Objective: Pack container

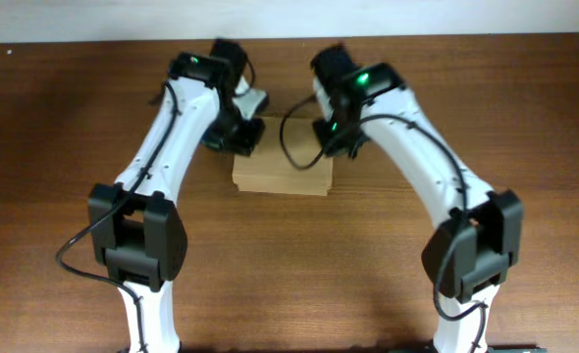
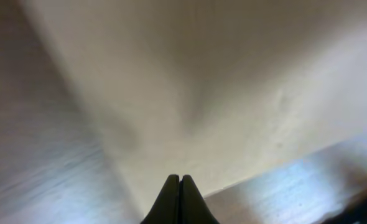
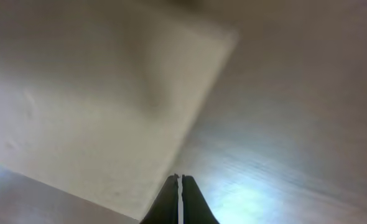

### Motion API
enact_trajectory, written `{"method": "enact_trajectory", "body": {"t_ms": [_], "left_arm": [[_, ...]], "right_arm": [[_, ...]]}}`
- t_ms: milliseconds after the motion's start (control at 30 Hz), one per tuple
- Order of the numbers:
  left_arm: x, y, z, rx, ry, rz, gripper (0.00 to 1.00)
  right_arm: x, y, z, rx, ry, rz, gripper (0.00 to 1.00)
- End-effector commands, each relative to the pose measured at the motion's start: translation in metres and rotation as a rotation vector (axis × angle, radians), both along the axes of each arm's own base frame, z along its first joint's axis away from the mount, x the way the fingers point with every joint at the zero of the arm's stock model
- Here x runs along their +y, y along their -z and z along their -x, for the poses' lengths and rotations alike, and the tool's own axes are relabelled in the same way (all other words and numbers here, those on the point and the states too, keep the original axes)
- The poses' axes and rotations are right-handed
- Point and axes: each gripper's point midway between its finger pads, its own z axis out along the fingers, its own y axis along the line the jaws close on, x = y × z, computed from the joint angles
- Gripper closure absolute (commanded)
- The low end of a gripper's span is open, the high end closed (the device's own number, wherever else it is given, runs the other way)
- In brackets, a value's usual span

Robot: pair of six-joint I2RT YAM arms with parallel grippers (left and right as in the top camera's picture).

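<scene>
The container (image 1: 282,173), a plain tan cardboard box, lies flat with its lid down in the middle of the table. My left gripper (image 1: 242,140) is over its far left corner and my right gripper (image 1: 331,140) over its far right corner. The left wrist view has the left gripper (image 2: 180,178) shut and empty, its tips right above the container's top (image 2: 221,81) near an edge. My right gripper (image 3: 179,177) is likewise shut with nothing in it, its tips at the edge of the container (image 3: 90,106), beside bare wood.
The dark wooden table (image 1: 64,127) spreads out on all sides of the box. A black cable (image 1: 291,147) from the right arm loops over the box's far edge. Both arm bases stand at the near edge.
</scene>
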Motion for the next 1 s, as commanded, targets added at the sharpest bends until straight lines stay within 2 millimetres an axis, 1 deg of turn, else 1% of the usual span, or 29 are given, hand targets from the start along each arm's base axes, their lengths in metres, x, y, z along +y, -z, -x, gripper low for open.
{"method": "enact_trajectory", "body": {"t_ms": [0, 33, 100, 133, 200, 233, 300, 367, 400, 467, 500, 533, 567, 600, 633, 667, 767, 967], "left_arm": [[0.015, -0.058, -0.03, -0.172, -0.027, 0.022, 0.98], [0.019, -0.076, -0.036, -0.22, -0.038, 0.029, 0.98], [0.03, -0.11, -0.047, -0.32, -0.063, 0.017, 0.95], [0.037, -0.126, -0.051, -0.368, -0.079, 0.001, 0.94], [0.057, -0.163, -0.057, -0.482, -0.122, -0.04, 0.9], [0.07, -0.188, -0.059, -0.557, -0.154, -0.062, 0.86], [0.085, -0.216, -0.057, -0.64, -0.191, -0.083, 0.8], [0.101, -0.245, -0.052, -0.722, -0.233, -0.1, 0.75], [0.106, -0.256, -0.048, -0.752, -0.246, -0.098, 0.7], [0.116, -0.275, -0.04, -0.803, -0.272, -0.094, 0.64], [0.122, -0.282, -0.036, -0.824, -0.285, -0.094, 0.59], [0.127, -0.289, -0.033, -0.84, -0.298, -0.096, 0.53], [0.132, -0.292, -0.031, -0.85, -0.307, -0.099, 0.44], [0.136, -0.295, -0.029, -0.857, -0.317, -0.101, 0.35], [0.14, -0.297, -0.028, -0.861, -0.325, -0.105, 0.17], [0.143, -0.297, -0.028, -0.861, -0.333, -0.108, 0.0], [0.148, -0.296, -0.028, -0.856, -0.343, -0.114, 0.0], [0.148, -0.294, -0.028, -0.85, -0.342, -0.115, 0.0]], "right_arm": [[-0.039, -0.115, -0.026, -0.292, 0.095, -0.033, 0.96], [-0.05, -0.143, -0.03, -0.357, 0.114, -0.051, 0.96], [-0.071, -0.187, -0.033, -0.462, 0.158, -0.076, 0.96], [-0.083, -0.207, -0.033, -0.509, 0.184, -0.087, 0.96], [-0.106, -0.237, -0.029, -0.583, 0.234, -0.098, 0.96], [-0.124, -0.254, -0.024, -0.623, 0.272, -0.098, 0.96], [-0.144, -0.267, -0.018, -0.652, 0.312, -0.091, 0.96], [-0.16, -0.274, -0.011, -0.664, 0.346, -0.083, 0.96], [-0.166, -0.276, -0.008, -0.666, 0.359, -0.079, 0.96], [-0.172, -0.278, -0.004, -0.667, 0.373, -0.074, 0.96], [-0.172, -0.278, -0.004, -0.668, 0.373, -0.074, 0.96], [-0.172, -0.278, -0.004, -0.668, 0.373, -0.075, 0.89], [-0.172, -0.278, -0.004, -0.668, 0.373, -0.075, 0.68], [-0.172, -0.278, -0.004, -0.668, 0.373, -0.075, 0.45], [-0.172, -0.278, -0.004, -0.668, 0.373, -0.075, 0.03], [-0.172, -0.278, -0.004, -0.668, 0.374, -0.074, 0.01], [-0.172, -0.278, -0.005, -0.668, 0.373, -0.075, 0.01], [-0.172, -0.278, -0.005, -0.667, 0.373, -0.075, 0.01]]}}
